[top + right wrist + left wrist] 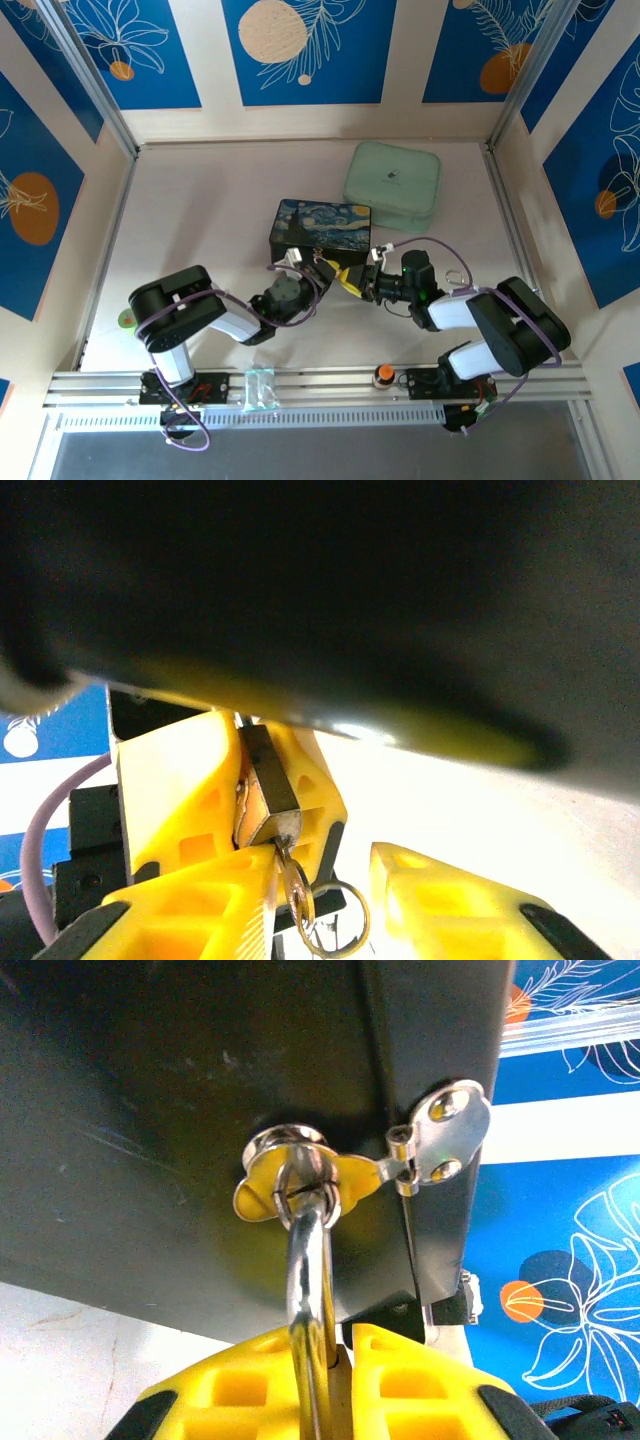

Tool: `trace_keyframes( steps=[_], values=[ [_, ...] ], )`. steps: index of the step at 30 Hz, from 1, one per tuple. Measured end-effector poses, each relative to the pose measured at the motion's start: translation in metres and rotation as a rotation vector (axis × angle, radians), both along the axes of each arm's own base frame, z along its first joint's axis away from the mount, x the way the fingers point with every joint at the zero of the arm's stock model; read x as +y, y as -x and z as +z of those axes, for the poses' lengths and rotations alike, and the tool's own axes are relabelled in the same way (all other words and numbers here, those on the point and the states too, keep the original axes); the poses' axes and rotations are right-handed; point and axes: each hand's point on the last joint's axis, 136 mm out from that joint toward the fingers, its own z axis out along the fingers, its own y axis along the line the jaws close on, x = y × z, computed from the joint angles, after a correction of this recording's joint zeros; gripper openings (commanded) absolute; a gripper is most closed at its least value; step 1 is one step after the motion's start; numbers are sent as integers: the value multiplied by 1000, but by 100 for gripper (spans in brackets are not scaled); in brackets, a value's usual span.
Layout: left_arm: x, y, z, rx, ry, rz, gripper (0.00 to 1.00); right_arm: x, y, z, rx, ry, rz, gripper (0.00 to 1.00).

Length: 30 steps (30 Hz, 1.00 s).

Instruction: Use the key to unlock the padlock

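Observation:
The brass padlock (262,785) hangs at the front of the dark starry-night box (322,228). Its silver shackle (305,1260) passes through the box's hasp ring (290,1175). My left gripper (335,1345) is shut on the padlock body, its yellow fingers (170,780) on either side. The small silvery key (296,885) sticks in the padlock's underside, and its ring (340,925) dangles below. My right gripper (325,858) is open around the key, with the left finger (190,910) close against it and the right finger (450,905) well apart. In the top view the left gripper (325,268) and the right gripper (358,283) meet at the box front.
A mint-green case (392,185) lies behind the box at the right. An orange-red knob (383,375) and a clear plastic piece (260,387) sit on the front rail. A green disc (127,320) lies at the left wall. Panelled walls enclose the table.

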Motion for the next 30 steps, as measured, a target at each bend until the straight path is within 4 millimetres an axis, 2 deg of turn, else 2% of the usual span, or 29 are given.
trace_keyframes(
  steps=[2, 5, 9, 14, 16, 18, 24, 30],
  values=[
    [1, 0, -1, 2, -3, 0, 0, 1, 0, -1, 1, 3, 0, 33],
    [1, 1, 0, -1, 2, 0, 0, 0, 0, -2, 0, 8, -7, 46],
    [1, 4, -2, 2, -2, -11, 0, -6, 3, -5, 7, 19, -41, 49],
    [1, 13, -11, 18, -39, -41, 0, -11, 2, 17, -60, 9, -77, 52],
    [1, 13, -10, 18, -46, -42, 0, -13, 6, 22, -72, 16, -84, 44],
    [2, 13, -8, 17, -43, -42, 0, -13, 12, 19, -67, 35, -83, 41],
    [2, 13, -8, 16, -43, -43, 0, -8, 36, -4, -19, 133, -45, 22],
    [1, 13, -8, 17, -43, -43, 0, -16, 32, -9, -32, 169, -84, 12]
  ],
)
